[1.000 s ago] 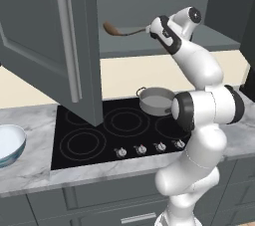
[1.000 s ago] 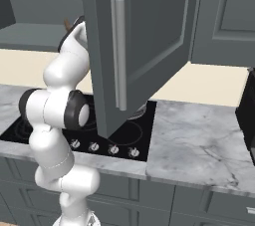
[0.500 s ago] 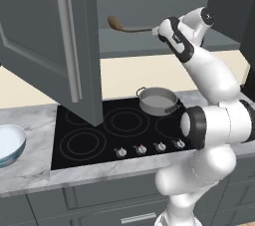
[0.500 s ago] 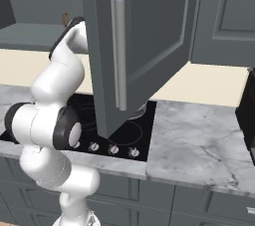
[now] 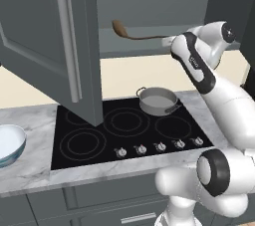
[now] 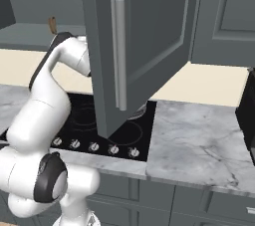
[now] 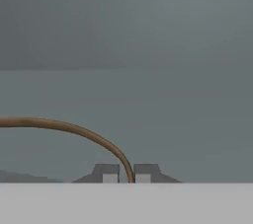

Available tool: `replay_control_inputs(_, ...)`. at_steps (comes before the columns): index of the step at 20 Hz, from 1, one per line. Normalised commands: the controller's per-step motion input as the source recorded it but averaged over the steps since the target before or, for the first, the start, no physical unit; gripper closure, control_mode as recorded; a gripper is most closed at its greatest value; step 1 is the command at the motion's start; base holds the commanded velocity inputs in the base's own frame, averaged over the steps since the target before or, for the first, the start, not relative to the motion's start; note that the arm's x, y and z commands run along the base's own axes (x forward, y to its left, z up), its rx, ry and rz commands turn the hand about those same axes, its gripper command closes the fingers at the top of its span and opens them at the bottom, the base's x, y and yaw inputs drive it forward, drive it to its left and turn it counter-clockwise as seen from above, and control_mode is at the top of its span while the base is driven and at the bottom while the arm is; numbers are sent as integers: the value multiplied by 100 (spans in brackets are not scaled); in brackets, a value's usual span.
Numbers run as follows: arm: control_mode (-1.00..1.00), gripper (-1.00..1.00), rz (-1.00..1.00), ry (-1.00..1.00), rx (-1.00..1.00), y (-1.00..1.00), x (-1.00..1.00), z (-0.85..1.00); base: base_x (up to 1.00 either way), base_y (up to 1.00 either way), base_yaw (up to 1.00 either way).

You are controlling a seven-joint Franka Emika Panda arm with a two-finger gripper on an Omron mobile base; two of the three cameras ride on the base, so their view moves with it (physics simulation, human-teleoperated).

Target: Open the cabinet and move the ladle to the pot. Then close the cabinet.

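The cabinet (image 5: 45, 36) hangs over the stove with its door swung wide open, and the silver bar handle (image 5: 69, 46) faces me. My gripper (image 5: 168, 39) is shut on the ladle (image 5: 130, 34), which it holds level in front of the open cabinet shelf, brown scoop end to the left. In the hand view the ladle (image 7: 74, 130) curves in from the left and ends between my gripper (image 7: 126, 175) tips. The pot (image 5: 157, 100) stands on the back right burner, below and slightly left of the hand. From the right, the open cabinet (image 6: 144, 46) door hides the pot; the ladle (image 6: 52, 25) tip peeks above the arm.
A black cooktop (image 5: 99, 140) with a row of knobs lies in the marble counter (image 6: 199, 145). A pale bowl (image 5: 7, 143) sits on the counter at far left. The open door's lower corner hangs low over the cooktop's left burners. Grey drawers run under the counter.
The hand has drawn the ladle a little to the right, away from the cabinet door, still gripped. The arm's elbow has dropped lower and to the right.
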Motion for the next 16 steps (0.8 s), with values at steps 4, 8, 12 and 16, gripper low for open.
replay_control_inputs(4,-100,100,-2,0,-5,0,-100,24,0,0,0)
replay_control_inputs(8,-100,100,-4,0,-6,0,-100,31,0,0,0)
replay_control_inputs(12,-100,100,-6,0,-9,0,-100,29,0,0,0)
replay_control_inputs(16,-100,100,-8,0,-12,1,-100,20,0,0,0)
